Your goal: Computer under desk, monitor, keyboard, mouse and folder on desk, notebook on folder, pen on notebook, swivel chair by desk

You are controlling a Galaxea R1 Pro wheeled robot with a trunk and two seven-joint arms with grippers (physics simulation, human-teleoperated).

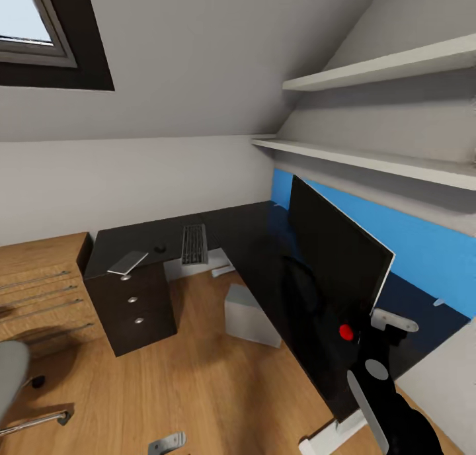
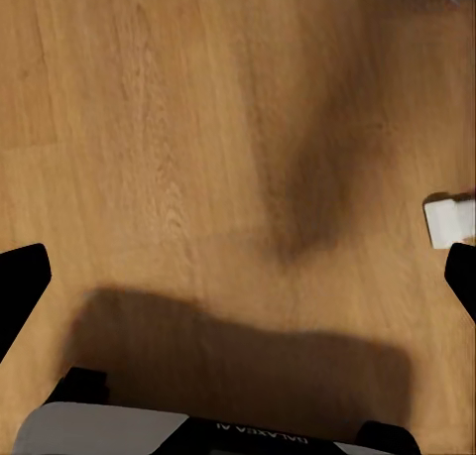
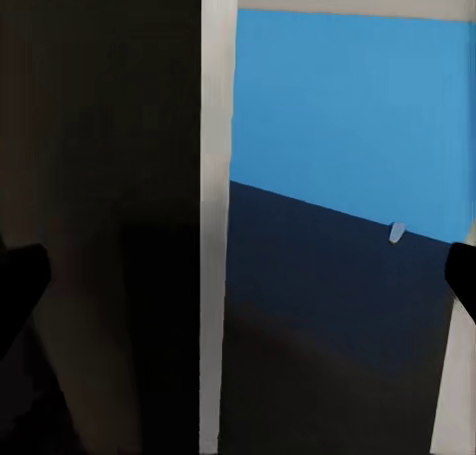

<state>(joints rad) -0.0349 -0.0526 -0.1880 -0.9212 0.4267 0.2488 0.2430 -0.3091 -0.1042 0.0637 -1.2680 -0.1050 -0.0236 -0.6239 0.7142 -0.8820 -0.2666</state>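
Head view: black L-shaped bench [image 1: 264,243] with monitor [image 1: 334,256] at 3 o'clock, keyboard [image 1: 194,243] at centre, mouse [image 1: 160,248] just left of it, notebook [image 1: 127,262] over the drawers. Computer [image 1: 250,316] on the floor by the bench. Swivel chair [image 1: 12,382] at 8 o'clock.
Left wrist view: left jaws [image 2: 238,277] apart over wood floor [image 2: 198,128].
Right wrist view: right jaws [image 3: 238,277] apart, the monitor's edge between them.

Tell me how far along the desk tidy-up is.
Done: monitor, keyboard and mouse sit on the desk; computer is on the floor beside it. In hand: right gripper by the monitor's edge. Left: folder stack, chair.
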